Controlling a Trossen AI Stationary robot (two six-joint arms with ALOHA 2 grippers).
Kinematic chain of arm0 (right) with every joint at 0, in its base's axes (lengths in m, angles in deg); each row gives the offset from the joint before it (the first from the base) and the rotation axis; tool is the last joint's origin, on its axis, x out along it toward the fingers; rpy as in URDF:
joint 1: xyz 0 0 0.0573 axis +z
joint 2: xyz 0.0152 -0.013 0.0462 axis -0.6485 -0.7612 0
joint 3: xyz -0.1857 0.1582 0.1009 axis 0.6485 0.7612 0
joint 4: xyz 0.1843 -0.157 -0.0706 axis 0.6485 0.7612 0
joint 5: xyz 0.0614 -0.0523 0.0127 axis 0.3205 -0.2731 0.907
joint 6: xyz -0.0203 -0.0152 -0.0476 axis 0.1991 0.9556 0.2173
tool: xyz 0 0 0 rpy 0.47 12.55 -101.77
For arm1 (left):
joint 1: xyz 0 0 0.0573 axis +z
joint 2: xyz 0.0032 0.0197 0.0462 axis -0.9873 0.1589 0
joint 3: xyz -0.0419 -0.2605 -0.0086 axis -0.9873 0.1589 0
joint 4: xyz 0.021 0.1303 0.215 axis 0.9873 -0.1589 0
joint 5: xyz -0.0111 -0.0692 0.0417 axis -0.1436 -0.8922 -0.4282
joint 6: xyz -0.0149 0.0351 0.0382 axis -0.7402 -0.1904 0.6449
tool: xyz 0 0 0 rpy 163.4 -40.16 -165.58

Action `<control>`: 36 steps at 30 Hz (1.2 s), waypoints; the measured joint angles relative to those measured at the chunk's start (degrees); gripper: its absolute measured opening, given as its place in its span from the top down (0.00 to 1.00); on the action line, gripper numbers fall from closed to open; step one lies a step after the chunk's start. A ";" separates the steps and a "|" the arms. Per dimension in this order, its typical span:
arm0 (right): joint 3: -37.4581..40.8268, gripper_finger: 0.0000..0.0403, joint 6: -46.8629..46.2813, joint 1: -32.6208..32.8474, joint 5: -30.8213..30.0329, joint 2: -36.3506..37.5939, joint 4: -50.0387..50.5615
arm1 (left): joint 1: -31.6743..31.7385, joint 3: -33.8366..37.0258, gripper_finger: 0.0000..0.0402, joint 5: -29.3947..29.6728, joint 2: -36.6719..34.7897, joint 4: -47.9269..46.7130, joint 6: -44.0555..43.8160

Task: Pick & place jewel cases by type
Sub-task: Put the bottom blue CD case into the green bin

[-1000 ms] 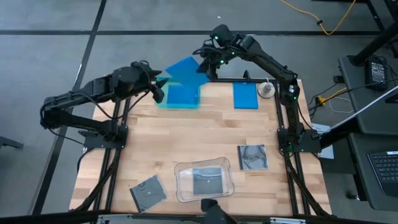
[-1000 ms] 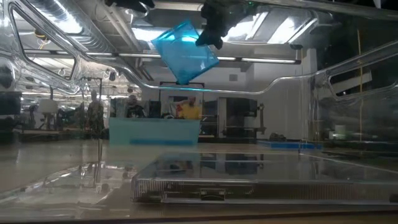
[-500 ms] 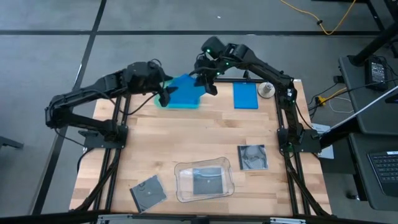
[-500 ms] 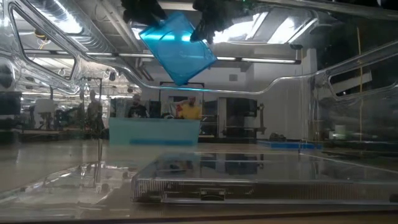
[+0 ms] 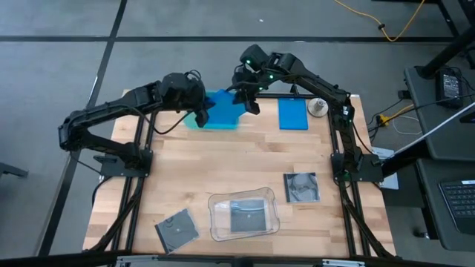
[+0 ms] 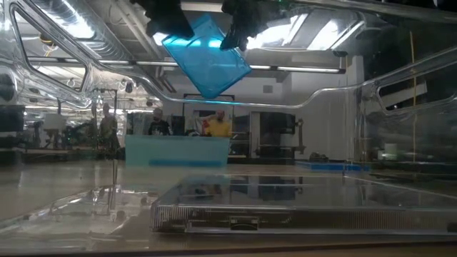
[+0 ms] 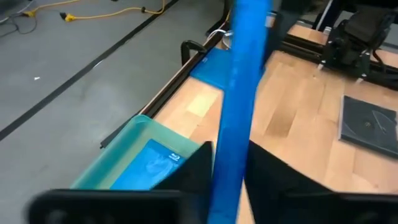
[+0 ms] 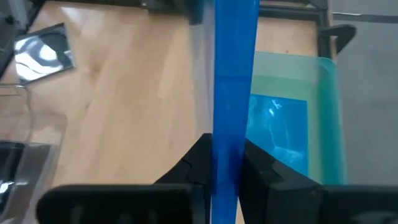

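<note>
Flanking blue case (image 5: 223, 110): both hands

Both dark arms reach in from opposite sides and meet raised above the counter's far edge, the left tool (image 5: 202, 113) and the right tool (image 5: 247, 97) each with its two fingers closed on opposite edges of the same blue jewel case (image 5: 223, 108).

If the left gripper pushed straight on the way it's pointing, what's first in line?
The left gripper has the blue jewel case between its fingers, edge-on. Past that, its wrist view shows the wooden table, with a dark jewel case off to one side. Depth is uncertain.
</note>
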 joint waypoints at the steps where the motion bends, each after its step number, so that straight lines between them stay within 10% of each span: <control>1: 0.00 0.87 0.10 -0.02 -0.73 0.00 -0.13 | -0.04 0.00 0.88 -0.20 -0.16 0.05 0.12; 23: 0.00 0.68 0.14 -3.26 -20.98 5.86 2.54 | 6.18 0.00 0.92 7.55 -5.97 -5.95 -5.55; 36: -0.02 0.68 -3.76 -6.45 -21.32 15.07 2.34 | 13.09 6.79 0.92 6.24 -7.37 -6.15 -17.15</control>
